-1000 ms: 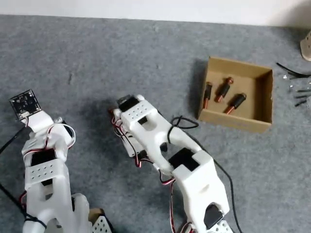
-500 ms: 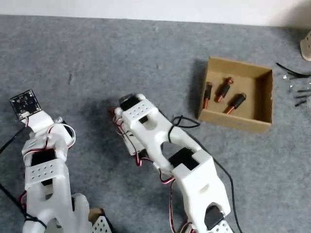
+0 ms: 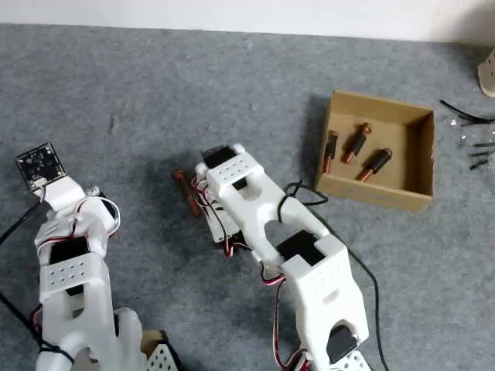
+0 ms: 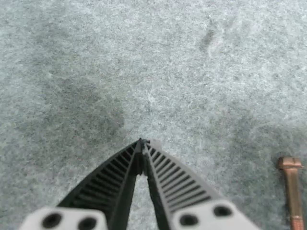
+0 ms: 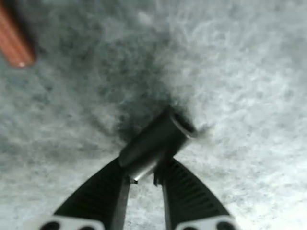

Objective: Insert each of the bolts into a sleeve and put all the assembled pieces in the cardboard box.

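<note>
So the left tool (image 4: 142, 143) is pinched shut on nothing, over bare grey desk (image 3: 155, 93). A loose copper bolt (image 3: 184, 189) lies just beside the right tool (image 5: 144, 167), which is clamping a black sleeve (image 5: 156, 140). Far right, the cardboard box (image 3: 371, 192) has three assembled pieces (image 3: 356, 142) inside.

a grey carpet (image 3: 147, 93) spreads under everything. along the 12 o'clock edge of the high view runs a white strip of wall (image 3: 232, 11). at about 2 o'clock a beige object (image 3: 488, 73) is cut by the edge; nearer 3 o'clock, small dark loose parts (image 3: 473, 145) lie scattered on the carpet. a faint dark smudge (image 3: 114, 124) marks the carpet near 10 o'clock
</note>
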